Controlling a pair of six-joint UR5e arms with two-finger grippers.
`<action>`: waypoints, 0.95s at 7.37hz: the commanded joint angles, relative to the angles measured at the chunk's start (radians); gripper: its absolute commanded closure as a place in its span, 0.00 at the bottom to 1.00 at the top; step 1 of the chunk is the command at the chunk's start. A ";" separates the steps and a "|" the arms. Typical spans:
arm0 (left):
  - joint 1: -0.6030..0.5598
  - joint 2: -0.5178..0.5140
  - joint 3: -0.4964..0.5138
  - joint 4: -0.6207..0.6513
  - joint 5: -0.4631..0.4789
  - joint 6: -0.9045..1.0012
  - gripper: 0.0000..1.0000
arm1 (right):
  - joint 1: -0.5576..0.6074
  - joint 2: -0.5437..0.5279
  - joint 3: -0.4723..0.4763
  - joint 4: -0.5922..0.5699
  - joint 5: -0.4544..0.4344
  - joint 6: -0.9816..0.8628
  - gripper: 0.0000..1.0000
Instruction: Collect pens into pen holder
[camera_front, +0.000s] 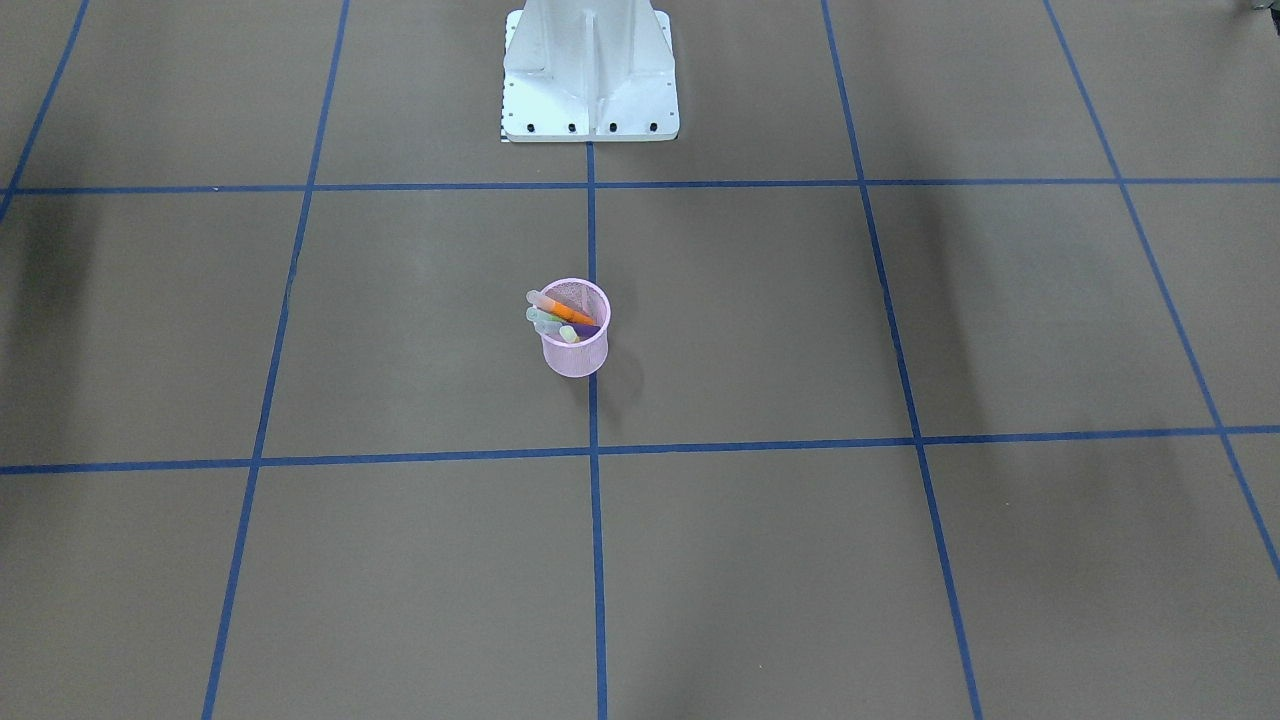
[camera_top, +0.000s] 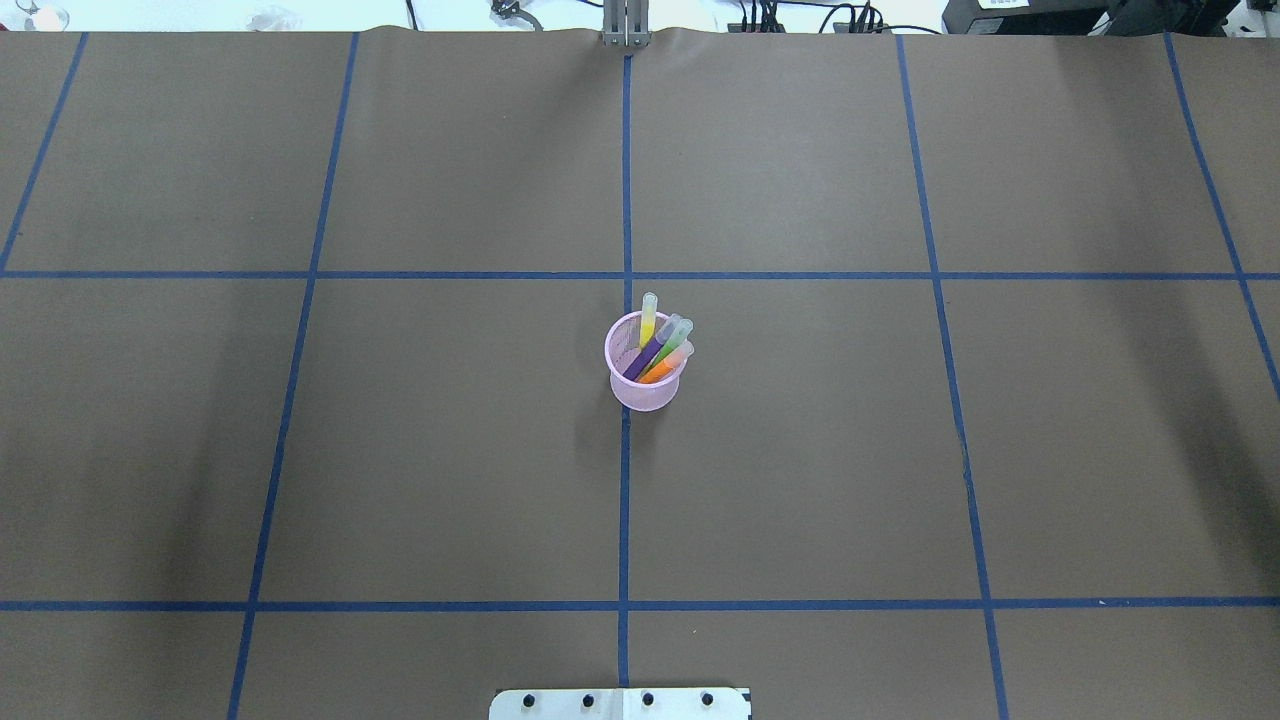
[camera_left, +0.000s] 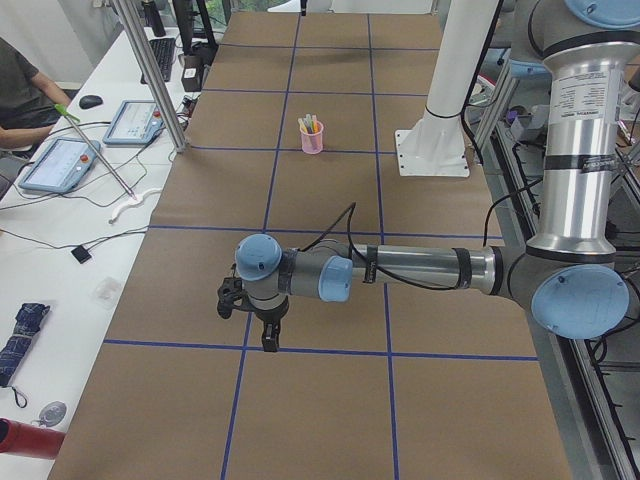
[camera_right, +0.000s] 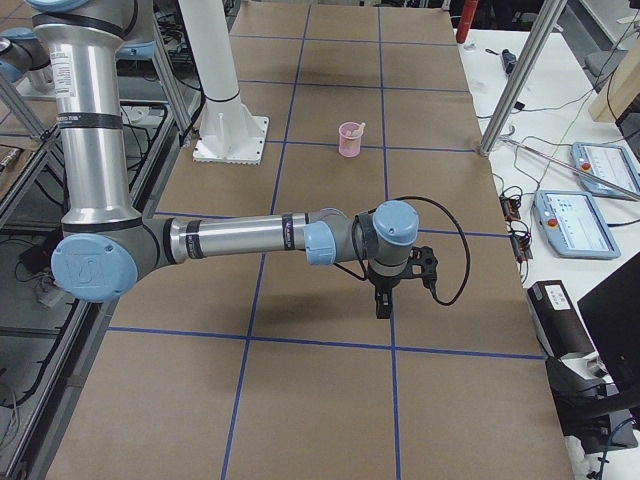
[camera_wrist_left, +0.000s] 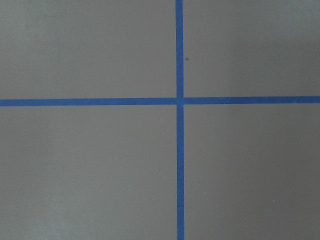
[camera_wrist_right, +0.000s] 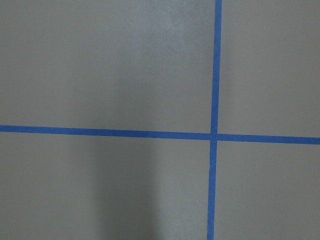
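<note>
The pink mesh pen holder (camera_top: 646, 385) stands upright at the table's middle, on a blue tape line. Inside it lean the pens: yellow (camera_top: 648, 320), purple (camera_top: 643, 359), green (camera_top: 676, 343) and orange (camera_top: 660, 372), pale cap ends sticking out over the rim. The front-facing view shows the same pen holder (camera_front: 575, 352) with the orange pen (camera_front: 572, 313) on top. My left gripper (camera_left: 268, 338) shows only in the left side view, far from the holder, and I cannot tell its state. My right gripper (camera_right: 381, 303) shows only in the right side view, state likewise unclear. Both wrist views show bare table.
A white post on a foot plate stands behind the holder. Blue tape lines grid the brown table (camera_top: 800, 450). Beside the table a desk carries tablets (camera_left: 58, 165) and cables; a person's arm (camera_left: 20, 90) rests there. Metal posts (camera_left: 150, 70) rise at the table's edge.
</note>
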 joint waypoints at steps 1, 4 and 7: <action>-0.002 0.019 -0.004 -0.008 -0.026 -0.004 0.01 | 0.000 0.003 -0.004 0.001 -0.001 0.005 0.01; -0.009 0.052 -0.048 -0.002 0.086 -0.006 0.01 | 0.000 0.004 0.000 0.001 -0.004 0.005 0.01; -0.036 0.039 0.001 0.007 0.085 0.093 0.01 | -0.002 0.008 -0.010 0.003 -0.015 0.005 0.01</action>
